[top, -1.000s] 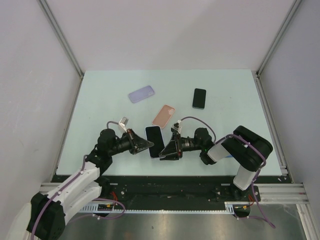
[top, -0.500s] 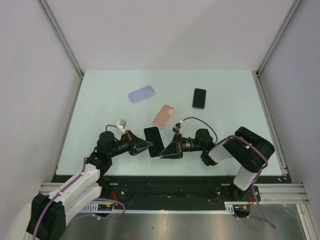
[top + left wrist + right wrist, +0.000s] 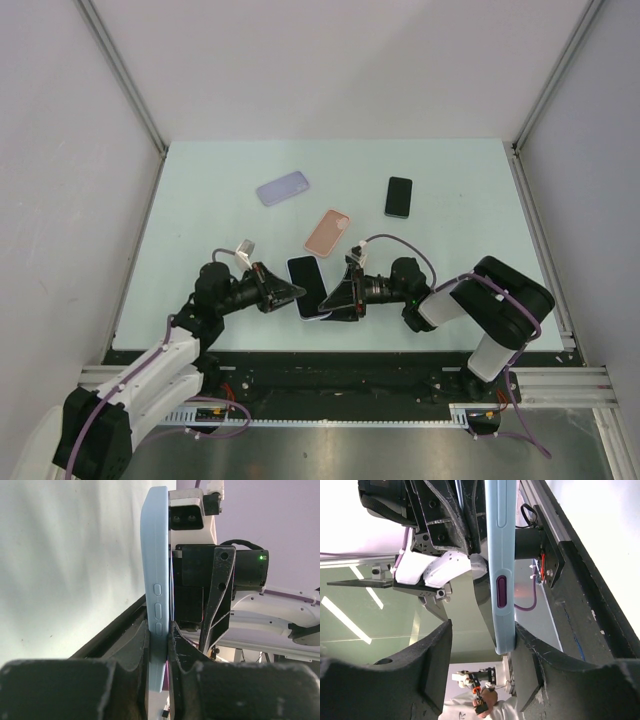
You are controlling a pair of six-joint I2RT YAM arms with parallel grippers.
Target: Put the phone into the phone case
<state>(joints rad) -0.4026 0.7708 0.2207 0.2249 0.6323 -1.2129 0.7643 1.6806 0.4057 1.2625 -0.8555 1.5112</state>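
Note:
A phone in a light blue case (image 3: 308, 284) is held flat above the table's near middle. My left gripper (image 3: 291, 292) is shut on the case's left long edge; in the left wrist view the case (image 3: 156, 580) runs up from between my pads (image 3: 159, 642). My right gripper (image 3: 336, 300) is open around the opposite edge. In the right wrist view (image 3: 481, 630) one finger (image 3: 522, 650) rests against the case (image 3: 500, 550) and the other stands well apart. A purple phone button (image 3: 502, 591) shows through the case's cutout.
A lavender case (image 3: 283, 187) lies at the back left, a salmon case (image 3: 327, 231) near the middle, and a bare black phone (image 3: 399, 196) at the back right. The table's near rail runs just below both grippers.
The cased phone and both grippers have stayed almost in place. The left grip has stayed shut on the case.

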